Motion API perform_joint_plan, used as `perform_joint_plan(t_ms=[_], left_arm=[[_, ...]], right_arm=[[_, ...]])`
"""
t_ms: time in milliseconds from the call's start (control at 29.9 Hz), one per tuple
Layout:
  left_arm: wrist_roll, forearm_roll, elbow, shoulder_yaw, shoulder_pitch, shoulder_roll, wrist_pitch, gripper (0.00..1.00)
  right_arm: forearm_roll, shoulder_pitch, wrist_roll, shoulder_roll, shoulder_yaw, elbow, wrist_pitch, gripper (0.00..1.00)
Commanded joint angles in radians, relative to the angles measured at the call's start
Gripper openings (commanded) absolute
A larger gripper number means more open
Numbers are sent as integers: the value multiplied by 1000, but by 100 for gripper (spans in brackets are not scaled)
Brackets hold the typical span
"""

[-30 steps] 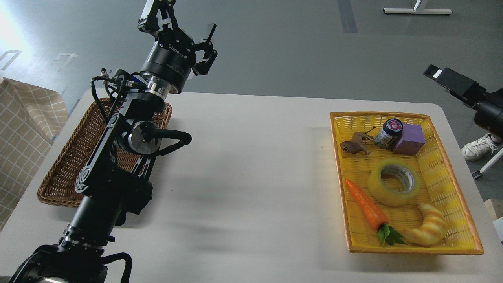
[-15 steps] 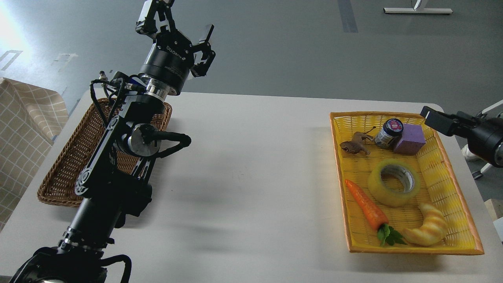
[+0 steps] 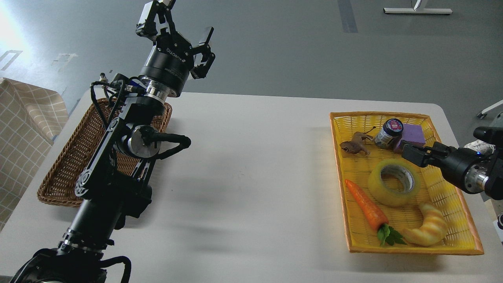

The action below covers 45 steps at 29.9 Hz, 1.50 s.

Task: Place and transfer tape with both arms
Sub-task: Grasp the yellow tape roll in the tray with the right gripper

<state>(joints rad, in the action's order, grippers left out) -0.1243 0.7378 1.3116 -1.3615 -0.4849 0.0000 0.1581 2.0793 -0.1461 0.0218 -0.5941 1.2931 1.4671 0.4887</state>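
Head view: the tape lies flat in the middle of the yellow tray, which sits at the right edge of the bench, with its grey-white core facing up. Around it in the tray are a carrot just to its left, a croissant toward the near right corner, and at the far end a brown toy animal, a small jar and a purple block, the jar touching the block.

The right gripper reaches in over the tray's right rim and hangs just beyond the tape's far right side, overlapping the near edge of the purple block. It is seen nearly end-on and dark; whether its fingers are open or closed cannot be told, and nothing shows between them.

The left gripper is raised high beyond the bench's far left corner, its fingers spread wide and holding nothing. The left arm rises from the near left corner and covers much of the brown wicker basket at the left edge, well apart from the tape.
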Motion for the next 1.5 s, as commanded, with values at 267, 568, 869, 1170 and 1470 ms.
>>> perform_joint_plan(t_ms=[267,568,869,1170,1470], left_arm=[[-8,0,-2,1,2,0,0,98],[-8,-1,-2,1,2,0,0,98],[-8,0,-2,-1,2,0,-2,98],[-8,0,-2,-1,12,0,-3,98],[-8,0,-2,-2,14,0,-5,98]], right_arm=[[10,33,10,14,-5,-37,0,91],[33,33,10,22,-46,-41,0,86],[34,33,10,22,-55,-54,0,81],[38,33,12,23,-80,-70,0,80],[36,33,12,19,-83,-88,0,44]])
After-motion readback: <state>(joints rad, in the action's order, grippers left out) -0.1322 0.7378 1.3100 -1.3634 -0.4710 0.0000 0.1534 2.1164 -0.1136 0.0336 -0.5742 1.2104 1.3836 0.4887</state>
